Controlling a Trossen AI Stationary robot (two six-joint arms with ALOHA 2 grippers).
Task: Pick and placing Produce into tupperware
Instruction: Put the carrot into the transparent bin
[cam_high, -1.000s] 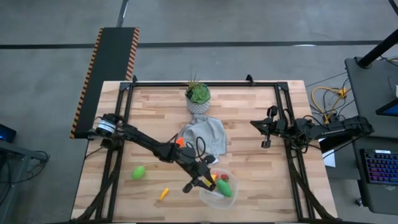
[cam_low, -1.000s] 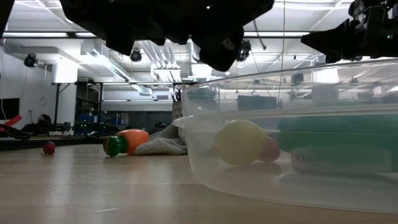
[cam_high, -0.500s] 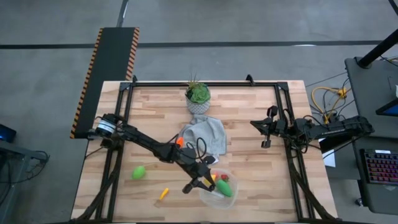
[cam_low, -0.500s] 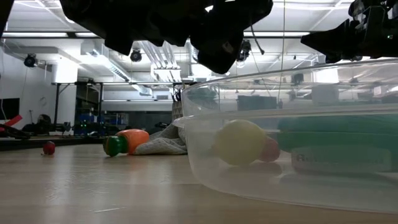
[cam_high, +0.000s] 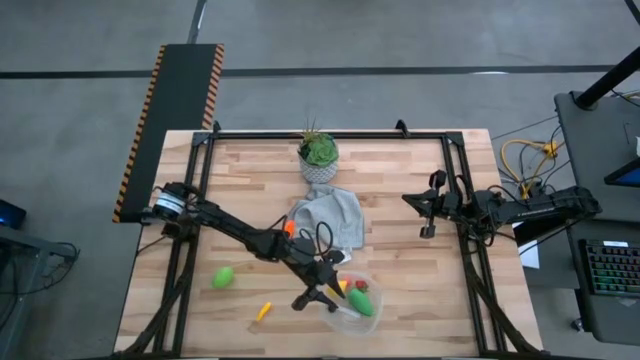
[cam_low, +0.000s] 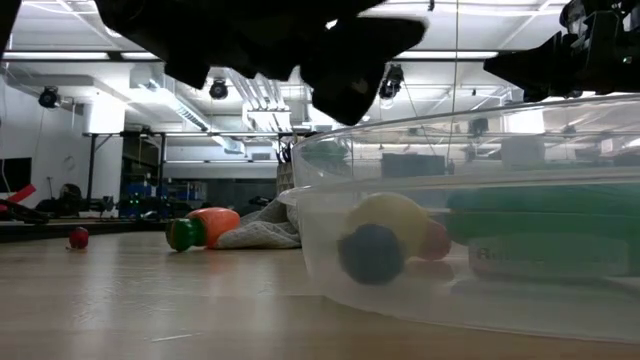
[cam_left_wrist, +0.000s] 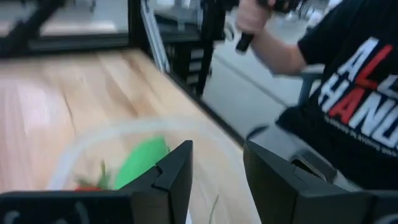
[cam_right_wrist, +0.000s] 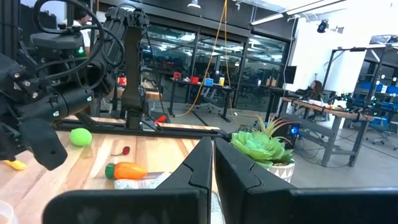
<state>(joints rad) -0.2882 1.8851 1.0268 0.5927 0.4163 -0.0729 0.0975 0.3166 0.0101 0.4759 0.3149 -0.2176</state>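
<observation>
The clear tupperware (cam_high: 354, 308) stands near the table's near edge and fills the right half of the low view (cam_low: 470, 230). Inside lie a yellow lemon (cam_low: 398, 222), a green oval (cam_left_wrist: 140, 163), a red piece (cam_high: 362, 287) and a dark round piece (cam_low: 370, 254). My left gripper (cam_high: 325, 297) hovers open over the container's left rim, empty (cam_left_wrist: 217, 149). On the table lie a green oval (cam_high: 222, 277), a small yellow piece, an orange carrot (cam_low: 205, 228) beside the grey cloth (cam_high: 331, 218), and a red berry (cam_low: 78, 238). My right gripper (cam_high: 428, 228) waits shut at the right side (cam_right_wrist: 211, 152).
A potted plant (cam_high: 318, 158) stands at the far middle of the table. Black frame rails (cam_high: 200, 200) run along the left and right sides. In the left wrist view a person in a black shirt (cam_left_wrist: 348, 93) is beyond the table's edge.
A dark round piece has dropped into the tupperware and now lies low in it, in front of the lemon. The left gripper above the container has tipped a little in the low view. The right arm has kept still.
</observation>
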